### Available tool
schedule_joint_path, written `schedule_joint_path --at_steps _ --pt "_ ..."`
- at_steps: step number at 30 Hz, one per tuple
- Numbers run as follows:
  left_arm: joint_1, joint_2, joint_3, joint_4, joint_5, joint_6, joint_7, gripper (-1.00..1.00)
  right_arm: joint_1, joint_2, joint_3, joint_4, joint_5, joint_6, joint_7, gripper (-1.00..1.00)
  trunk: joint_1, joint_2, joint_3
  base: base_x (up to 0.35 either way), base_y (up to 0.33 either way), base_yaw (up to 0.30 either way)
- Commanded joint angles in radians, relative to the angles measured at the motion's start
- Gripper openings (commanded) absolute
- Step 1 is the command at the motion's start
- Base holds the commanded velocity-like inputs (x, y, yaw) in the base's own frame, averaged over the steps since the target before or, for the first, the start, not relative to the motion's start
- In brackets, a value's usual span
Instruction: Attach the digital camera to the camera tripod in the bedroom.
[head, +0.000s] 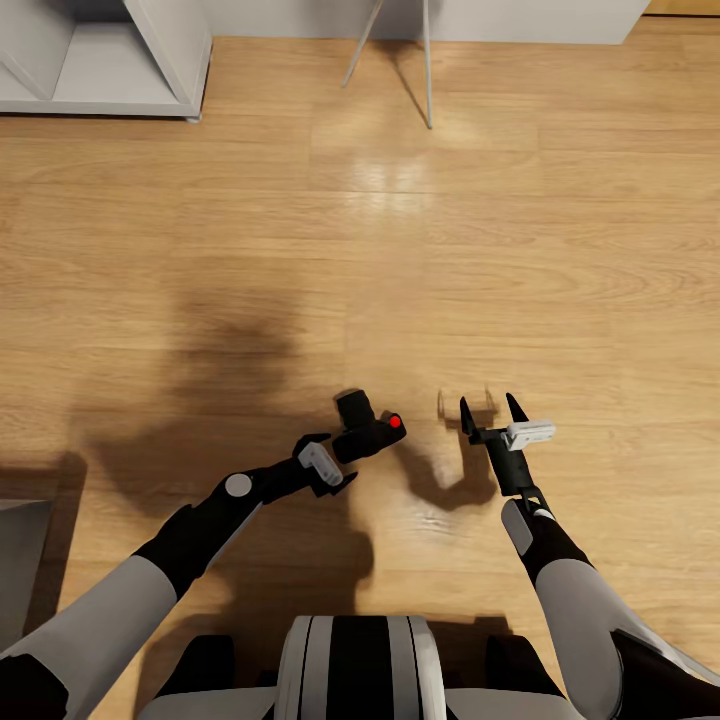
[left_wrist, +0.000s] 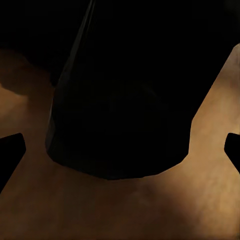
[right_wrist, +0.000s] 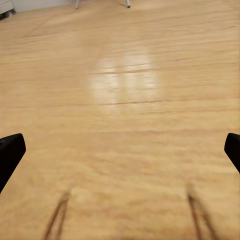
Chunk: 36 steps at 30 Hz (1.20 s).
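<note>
A light wood floor (head: 400, 250) spreads under both arms. Ahead of the jaws stand a white shelf unit (head: 110, 60) and two thin pale legs (head: 400, 55), possibly a lamp's. The left gripper (head: 345, 450) has the black camera (head: 368, 430) between its open jaws, red button facing up. The right gripper (head: 493, 408), beside it, has its jaws spread wide with nothing between them.

Both arms have pale grey upper shells, black forearms and a round grey joint cap. A white block sits just behind each black gripper, left (head: 345, 455) and right (head: 493, 412). The trunk (head: 358, 665) is white with black stripes.
</note>
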Motion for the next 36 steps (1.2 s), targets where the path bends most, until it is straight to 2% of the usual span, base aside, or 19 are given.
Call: schedule_joint_path --at_steps 1,24,36 --pt "-0.001 0.001 -0.003 0.000 0.005 -0.003 0.000 1.00 -0.001 0.001 -0.005 0.000 -0.006 0.000 0.010 1.00 0.000 0.000 0.000 0.000 0.000 0.000" --pt "0.000 -0.003 -0.004 0.019 0.005 -0.001 0.010 1.00 -0.001 0.001 -0.005 0.000 -0.006 0.000 0.010 1.00 0.000 0.000 0.000 0.000 0.000 0.000" --pt "0.000 -0.005 -0.005 0.022 0.005 -0.001 0.047 1.00 -0.001 0.001 -0.005 0.000 -0.006 0.000 0.010 1.00 0.000 0.000 0.000 0.000 0.000 0.000"
